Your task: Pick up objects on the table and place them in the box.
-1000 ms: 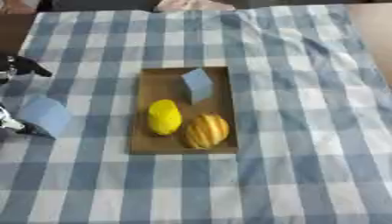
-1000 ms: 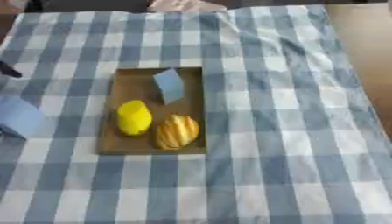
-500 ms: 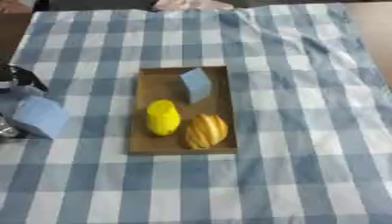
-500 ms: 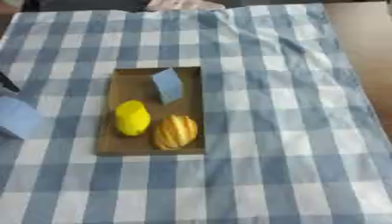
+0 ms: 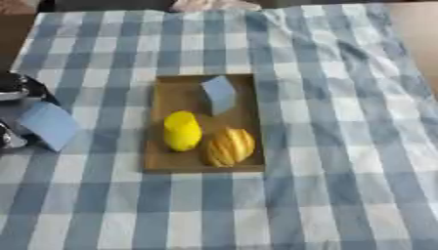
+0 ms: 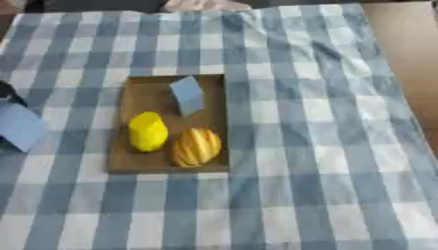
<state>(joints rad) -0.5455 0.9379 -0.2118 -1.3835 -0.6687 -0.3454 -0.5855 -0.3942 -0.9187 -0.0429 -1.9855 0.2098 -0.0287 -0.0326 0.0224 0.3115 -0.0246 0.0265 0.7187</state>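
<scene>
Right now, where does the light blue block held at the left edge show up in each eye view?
Left eye view: the light blue block sits at the left edge, mid-height, in the left hand, left of the box.
Right eye view: the same block touches the left edge, partly cut off.
Shared landmark: the yellow object in the box.

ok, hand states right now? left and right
Left hand: at the view's left edge, holding a light blue block.
Right hand: not in view.
</scene>
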